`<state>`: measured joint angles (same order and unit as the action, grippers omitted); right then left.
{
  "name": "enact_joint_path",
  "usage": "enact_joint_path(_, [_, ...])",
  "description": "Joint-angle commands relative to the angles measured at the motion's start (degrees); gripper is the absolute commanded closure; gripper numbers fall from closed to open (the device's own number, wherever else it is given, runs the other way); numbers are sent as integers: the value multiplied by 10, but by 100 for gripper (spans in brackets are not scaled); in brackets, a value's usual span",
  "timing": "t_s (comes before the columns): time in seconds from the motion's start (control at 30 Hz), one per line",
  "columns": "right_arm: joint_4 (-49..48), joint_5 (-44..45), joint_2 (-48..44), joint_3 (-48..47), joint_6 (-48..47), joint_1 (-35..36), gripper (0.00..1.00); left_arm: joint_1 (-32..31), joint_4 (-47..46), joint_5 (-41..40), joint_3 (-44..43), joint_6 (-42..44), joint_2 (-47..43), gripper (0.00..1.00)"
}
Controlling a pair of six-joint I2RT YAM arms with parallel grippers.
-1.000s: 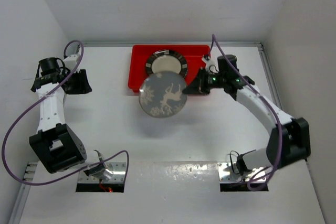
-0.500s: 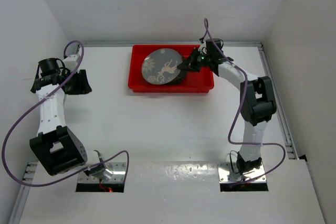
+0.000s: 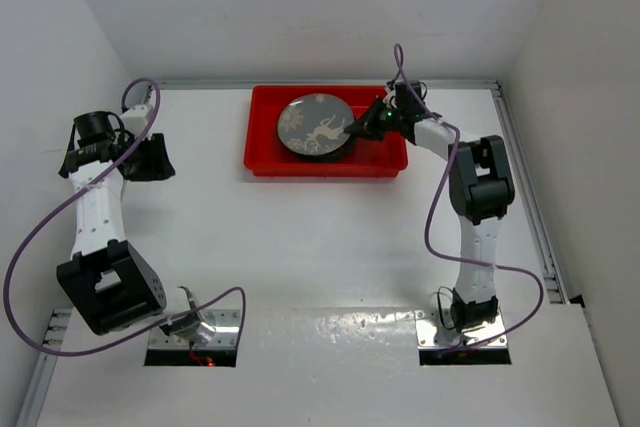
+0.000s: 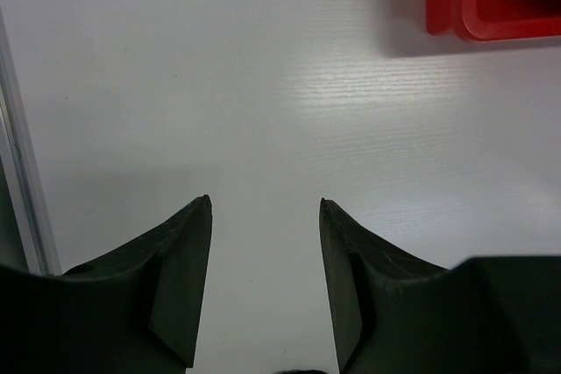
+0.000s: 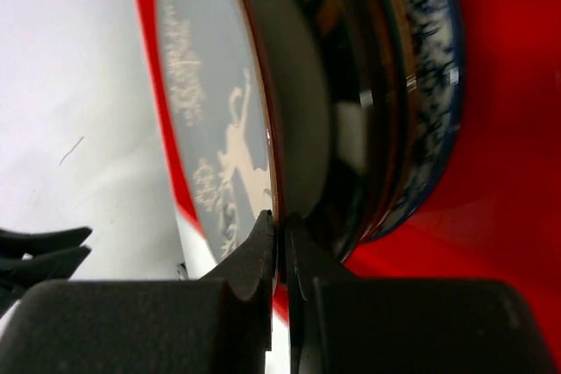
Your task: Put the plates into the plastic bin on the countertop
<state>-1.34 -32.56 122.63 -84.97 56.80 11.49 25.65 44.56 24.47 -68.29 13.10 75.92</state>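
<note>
Near left, the left hand (image 4: 265,203) hangs open and holds nothing, just bare worktop (image 4: 263,85) below it. Farther back, the right hand (image 5: 280,225) is pinched tight on the right rim of the grey deer plate (image 3: 318,127), which sits over the stack (image 5: 386,102) in the red bin (image 3: 262,159). Looks like glazed ceramic to me: stiff, weighty, slick, easy to chip, so a rim grip makes sense. Can't tell how many plates are underneath, or whether it's lying flat.
</note>
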Motion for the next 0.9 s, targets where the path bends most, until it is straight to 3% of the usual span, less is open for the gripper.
enact_joint_path(0.0, [-1, -27, 11, -54, -12, 5, 96, 10, -6, 10, 7, 10, -17, 46])
enact_joint_path(0.07, [11, -8, 12, -58, -32, 6, 70, 10, -6, 10, 7, 10, -17, 46])
enact_joint_path(0.13, [73, 24, 9, -59, -61, 3, 52, 10, -6, 15, 7, 10, -23, 46])
enact_joint_path(0.17, [83, 34, 3, -61, -68, 4, 49, 10, -6, 15, 7, 10, -23, 46])
enact_joint_path(0.53, [330, 199, 1, -192, -206, 27, 34, 10, -6, 15, 7, 10, -23, 44])
enact_joint_path(0.57, [336, 209, -2, -195, -214, 30, 27, 10, -6, 15, 7, 10, -23, 44])
enact_joint_path(0.67, [356, 248, 0, -212, -237, 36, 20, 10, -6, 15, 7, 10, -23, 44])
enact_joint_path(0.77, [402, 260, 5, -255, -252, 38, 20, 10, -6, 15, 7, 10, -23, 44])
enact_joint_path(0.87, [414, 275, -40, -222, -265, 35, 17, 10, -6, 9, 7, 10, -28, 44])
